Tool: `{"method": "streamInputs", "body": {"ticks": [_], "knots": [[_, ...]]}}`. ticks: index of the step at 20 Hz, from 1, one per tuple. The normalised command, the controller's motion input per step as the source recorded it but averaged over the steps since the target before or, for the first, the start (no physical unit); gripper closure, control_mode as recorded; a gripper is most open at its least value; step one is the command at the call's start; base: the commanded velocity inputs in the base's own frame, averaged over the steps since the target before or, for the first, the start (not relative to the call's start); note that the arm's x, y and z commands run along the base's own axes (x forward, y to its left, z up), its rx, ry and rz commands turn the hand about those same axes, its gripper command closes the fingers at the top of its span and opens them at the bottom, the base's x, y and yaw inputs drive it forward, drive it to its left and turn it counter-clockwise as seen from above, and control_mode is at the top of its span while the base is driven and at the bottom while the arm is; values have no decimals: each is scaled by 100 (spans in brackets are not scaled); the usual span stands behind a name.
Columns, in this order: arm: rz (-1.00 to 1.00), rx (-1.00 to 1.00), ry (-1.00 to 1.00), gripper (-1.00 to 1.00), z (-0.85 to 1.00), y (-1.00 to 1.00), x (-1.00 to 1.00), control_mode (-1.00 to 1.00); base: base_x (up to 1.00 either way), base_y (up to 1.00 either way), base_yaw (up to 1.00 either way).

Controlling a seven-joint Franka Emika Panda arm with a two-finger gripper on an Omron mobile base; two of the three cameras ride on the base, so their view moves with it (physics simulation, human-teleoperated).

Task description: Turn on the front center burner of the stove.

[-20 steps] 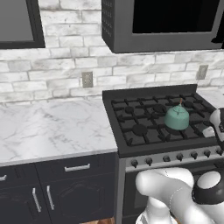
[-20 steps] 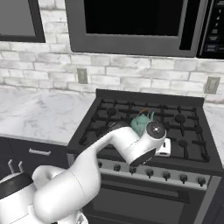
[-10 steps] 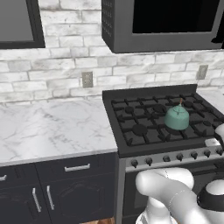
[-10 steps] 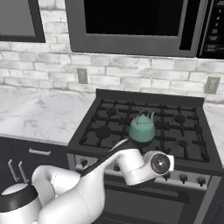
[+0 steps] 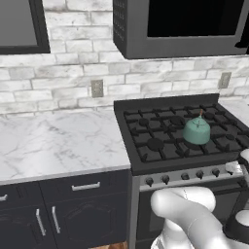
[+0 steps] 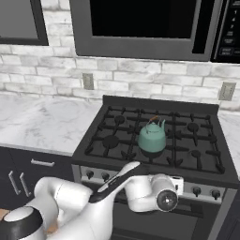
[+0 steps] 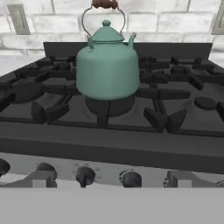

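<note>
The black stove (image 6: 117,140) (image 5: 146,133) has a steel front strip with small dark knobs (image 7: 85,175). A teal kettle (image 7: 107,65) (image 6: 152,136) (image 5: 196,130) stands on the front center burner (image 7: 108,106), hiding most of its cap. My gripper (image 7: 111,181) hangs level with the knob strip, just in front of it and below the kettle. It is open, its fingertips (image 7: 39,177) spread wide with two knobs between them in the hand view. The right base view shows the white hand (image 6: 175,183) covering the strip's middle.
A black microwave (image 6: 150,26) hangs above the stove. The marble counter (image 5: 53,141) lies to the left over dark cabinets (image 5: 73,214). The white brick wall carries outlets (image 5: 97,88). More knobs (image 6: 205,192) sit at the strip's right end.
The hand has dropped from beside the kettle over the stove top down to the front of the knob strip. The kettle has not moved.
</note>
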Motion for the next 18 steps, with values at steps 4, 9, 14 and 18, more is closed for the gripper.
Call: {"method": "streamInputs", "body": {"ticks": [4, 9, 14, 18], "knots": [[0, 0, -38, -100, -58, 1, -3, -100, 0, 0, 0], [0, 0, -7, -100, -26, 0, 0, -100, 0, 0, 0], [0, 0, -6, -100, -43, 0, 0, -100, 0, 0, 0], [0, 0, -4, -100, -18, -1, 0, -100, 0, 0, 0]]}}
